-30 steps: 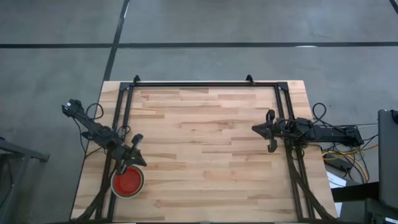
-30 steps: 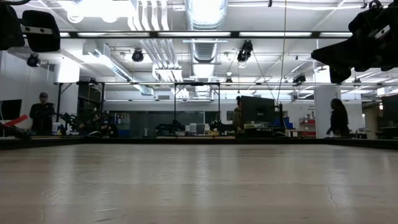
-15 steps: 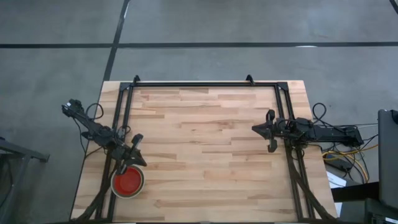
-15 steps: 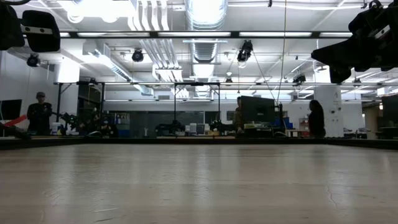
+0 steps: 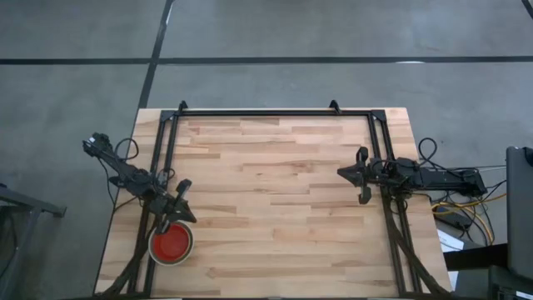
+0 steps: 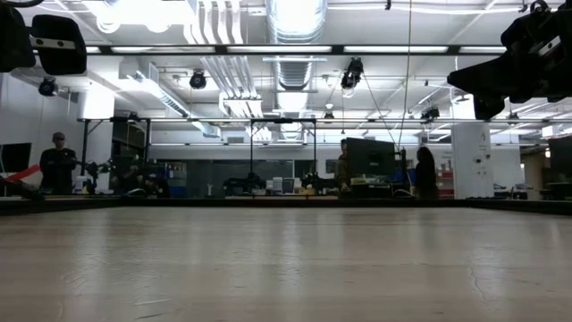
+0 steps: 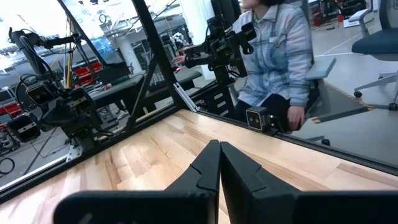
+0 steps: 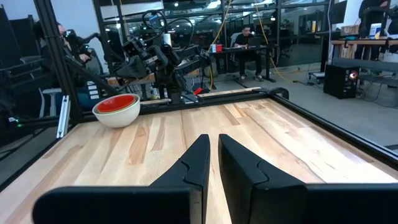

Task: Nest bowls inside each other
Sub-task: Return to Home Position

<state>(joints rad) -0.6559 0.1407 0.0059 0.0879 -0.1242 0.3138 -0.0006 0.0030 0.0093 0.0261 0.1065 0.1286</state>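
Both hands read closed and empty to me: left hand (image 7: pixel 219 148) hangs just beside the red bowl (image 5: pixel 171 244), right hand (image 8: pixel 213 140) well apart across the desk (image 5: pixel 275 167). Red bowl sits nested in the pale bowl (image 8: pixel 118 116) near the desk's left corner. My worry: a low left swing clips the rim, and light, smooth, round plastic on slick wood planks would skate off the edge.

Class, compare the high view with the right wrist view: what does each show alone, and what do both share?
Only the high view: the whole table from above and the floor around it. Only the right wrist view: the stack side-on and people in the room beyond. Both: the waiting right gripper, the red bowl nested in the pale bowl, and the left gripper close beside it.
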